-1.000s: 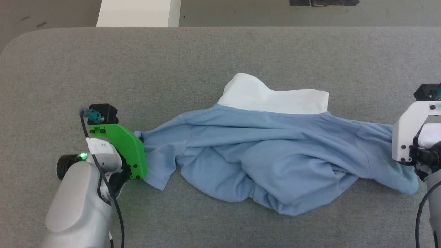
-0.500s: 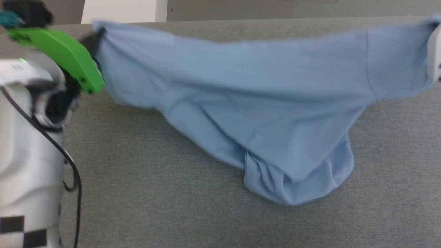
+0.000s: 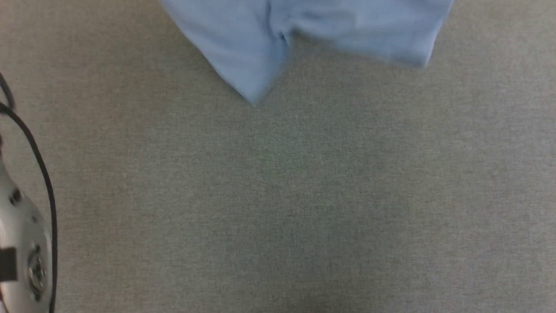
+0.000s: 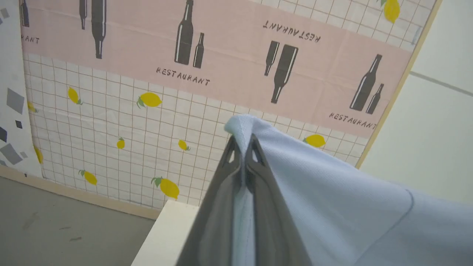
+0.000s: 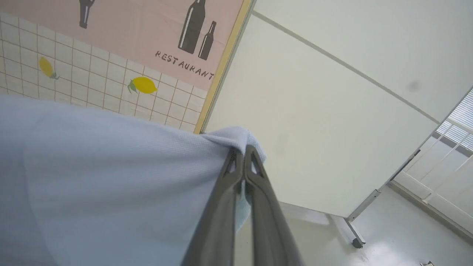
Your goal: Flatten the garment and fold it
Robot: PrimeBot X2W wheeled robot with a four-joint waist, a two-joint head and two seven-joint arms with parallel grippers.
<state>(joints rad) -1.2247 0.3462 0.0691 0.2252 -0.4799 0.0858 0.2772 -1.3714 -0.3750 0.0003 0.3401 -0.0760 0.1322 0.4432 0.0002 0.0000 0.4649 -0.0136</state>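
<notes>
Light blue garment [image 3: 304, 34] held up over grey table [image 3: 304, 195], lower edge blurred at top of head view, one corner pinched in left gripper [image 4: 242, 147], other corner in right gripper [image 5: 242, 157], both jaws closed on fabric, lemon-and-bottle wall panel [image 4: 147, 92] behind

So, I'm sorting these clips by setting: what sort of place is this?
Probably a staged test room or lab, not a real restaurant: a printed pink-and-white backdrop sheet with bottles, lemons and the word RESTAURANT, a plain white partition panel on a castor, and a grey fabric-covered table.
</notes>
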